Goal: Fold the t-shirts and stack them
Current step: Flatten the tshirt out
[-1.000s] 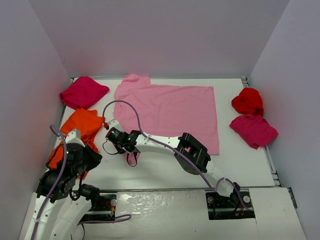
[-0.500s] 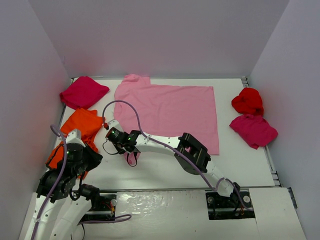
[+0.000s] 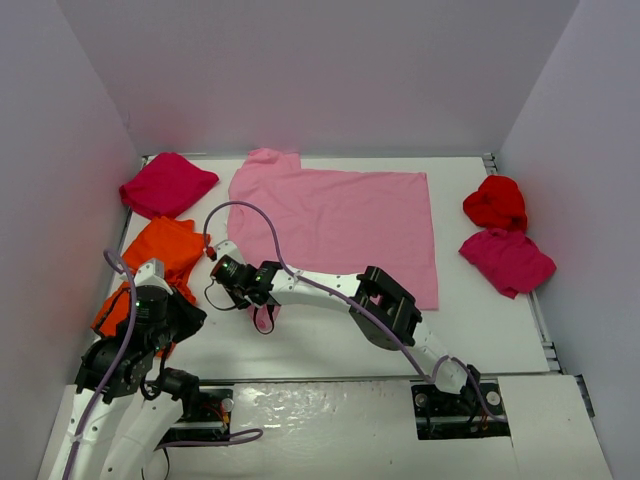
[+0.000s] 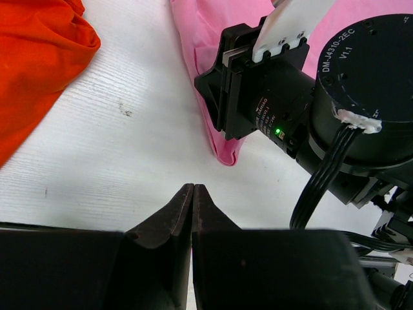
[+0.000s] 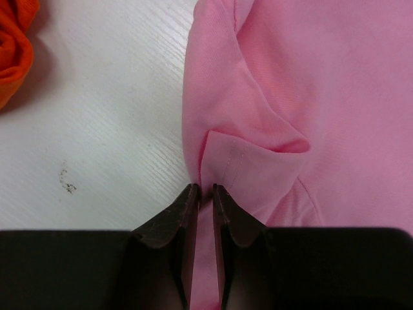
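Observation:
The light pink t-shirt (image 3: 340,225) lies spread flat across the middle of the table. At its near left corner, my right gripper (image 3: 262,318) is shut on a bunched fold of the sleeve (image 5: 205,188), with pink cloth filling the narrow gap between the jaws. My left gripper (image 4: 193,187) is shut and empty, hovering over bare table just left of the right wrist (image 4: 277,97). An orange t-shirt (image 3: 165,250) lies crumpled to the left of both grippers. A magenta t-shirt (image 3: 165,185) sits at the back left. Another magenta t-shirt (image 3: 507,260) and a red one (image 3: 495,200) lie at the right.
Grey walls enclose the table on three sides. The right arm (image 3: 385,305) stretches low across the near part of the table, its cable (image 3: 250,215) looping over the pink shirt. Bare white tabletop (image 3: 480,330) shows at the near right.
The right gripper has shifted very slightly at the pink sleeve corner. The left arm and the other shirts have stayed where they were.

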Controlling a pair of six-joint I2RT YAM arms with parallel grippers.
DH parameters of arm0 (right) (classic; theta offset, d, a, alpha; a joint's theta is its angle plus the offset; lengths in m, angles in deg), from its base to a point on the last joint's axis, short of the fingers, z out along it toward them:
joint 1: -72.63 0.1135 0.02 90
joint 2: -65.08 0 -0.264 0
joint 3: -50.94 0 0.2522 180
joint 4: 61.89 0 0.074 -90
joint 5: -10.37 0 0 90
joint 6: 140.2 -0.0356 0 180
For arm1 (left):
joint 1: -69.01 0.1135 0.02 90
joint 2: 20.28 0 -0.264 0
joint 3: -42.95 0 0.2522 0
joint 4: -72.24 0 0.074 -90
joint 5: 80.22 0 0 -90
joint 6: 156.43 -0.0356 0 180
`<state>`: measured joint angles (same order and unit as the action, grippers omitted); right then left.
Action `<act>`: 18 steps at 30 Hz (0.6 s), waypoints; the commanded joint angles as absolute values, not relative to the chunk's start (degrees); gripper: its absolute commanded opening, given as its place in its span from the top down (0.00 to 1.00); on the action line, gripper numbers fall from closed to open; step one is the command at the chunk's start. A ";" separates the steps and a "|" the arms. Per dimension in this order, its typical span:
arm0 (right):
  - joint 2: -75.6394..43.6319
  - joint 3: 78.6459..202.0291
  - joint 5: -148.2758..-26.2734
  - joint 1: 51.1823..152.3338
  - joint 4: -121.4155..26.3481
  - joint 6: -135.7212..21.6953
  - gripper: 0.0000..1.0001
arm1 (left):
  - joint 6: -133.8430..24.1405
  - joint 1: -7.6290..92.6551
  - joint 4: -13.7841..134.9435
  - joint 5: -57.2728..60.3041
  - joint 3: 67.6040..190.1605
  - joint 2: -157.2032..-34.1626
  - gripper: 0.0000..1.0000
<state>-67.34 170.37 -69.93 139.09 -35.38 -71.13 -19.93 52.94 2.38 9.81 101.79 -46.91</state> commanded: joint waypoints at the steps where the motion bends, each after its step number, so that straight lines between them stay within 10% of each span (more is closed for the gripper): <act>1: -62.33 172.10 -67.24 139.34 -35.09 -71.15 0.85 | -20.79 52.84 4.95 9.78 102.65 -48.08 1.00; 18: -60.05 171.27 -67.02 138.44 -35.03 -71.08 0.85 | -20.64 52.84 5.69 9.78 102.35 -48.47 1.00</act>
<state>-66.48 170.35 -68.57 138.97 -34.66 -71.13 -19.93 52.94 2.60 9.81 101.77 -46.91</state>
